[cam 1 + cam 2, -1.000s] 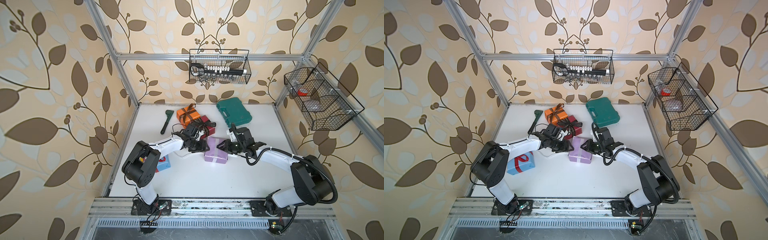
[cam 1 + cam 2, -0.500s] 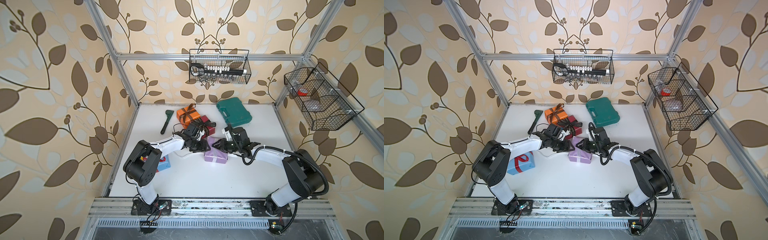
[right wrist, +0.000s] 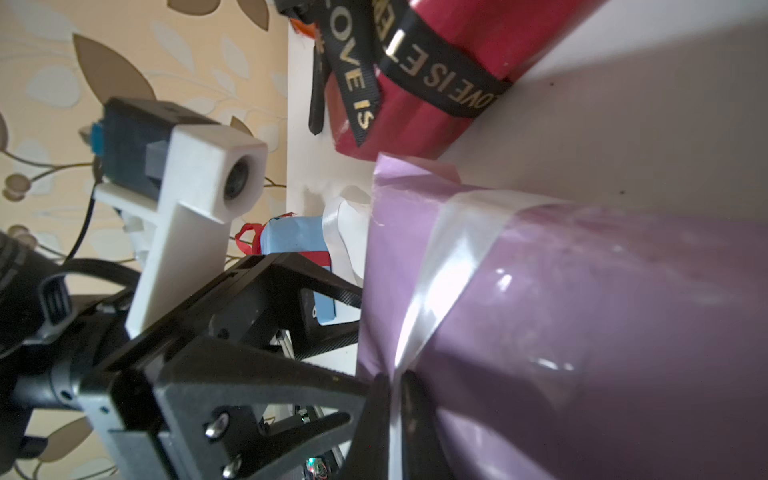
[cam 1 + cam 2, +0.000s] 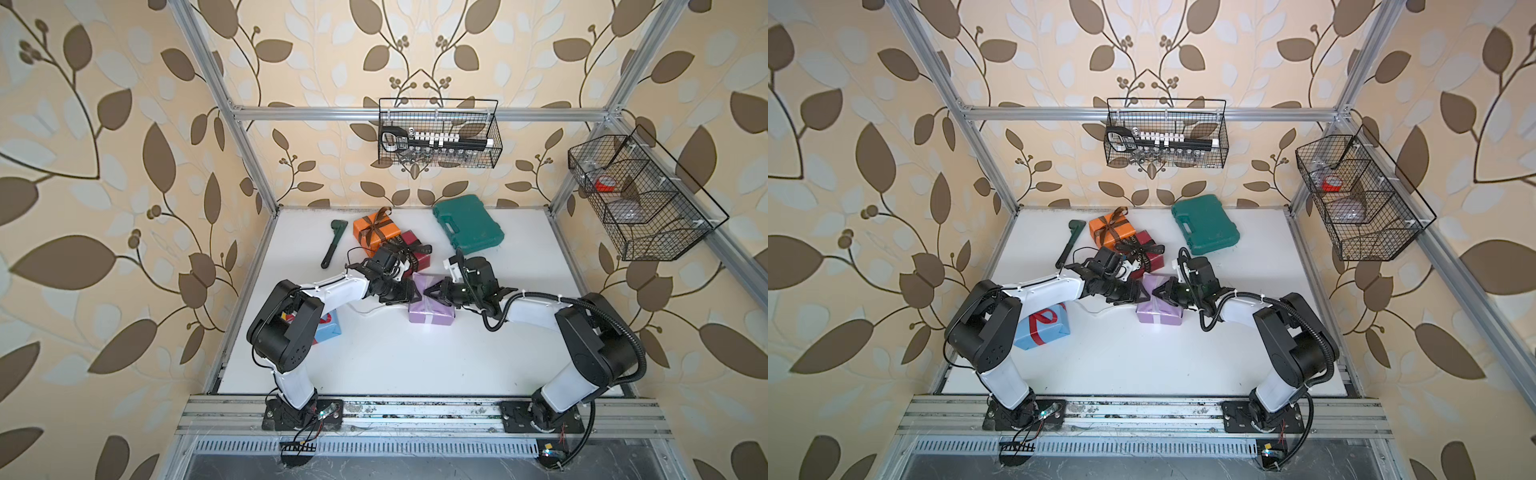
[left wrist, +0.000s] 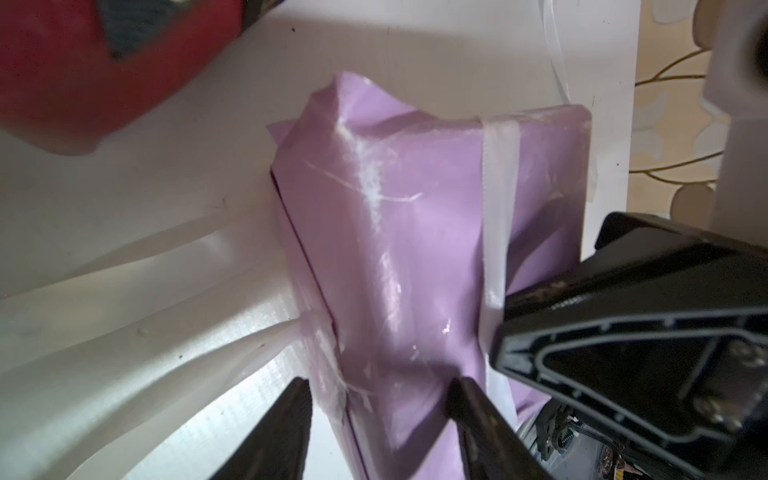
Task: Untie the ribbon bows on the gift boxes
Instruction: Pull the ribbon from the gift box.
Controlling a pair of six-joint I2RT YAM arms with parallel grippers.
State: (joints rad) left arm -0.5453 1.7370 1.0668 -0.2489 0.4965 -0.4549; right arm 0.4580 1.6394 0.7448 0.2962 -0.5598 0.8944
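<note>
We clamped the purple box (image 5: 395, 228) with the left gripper (image 5: 379, 388), pinched its white ribbon (image 3: 453, 257) with the right gripper (image 3: 395, 380) (the other bows (image 4: 405, 249) looked tied).

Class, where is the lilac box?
The lilac box lies mid-table in both top views, between the left pincer and right pincer, near the red box.

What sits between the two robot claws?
The lilac box, banded by a white ribbon, lies between the left claw and right claw, in both top views.
</note>
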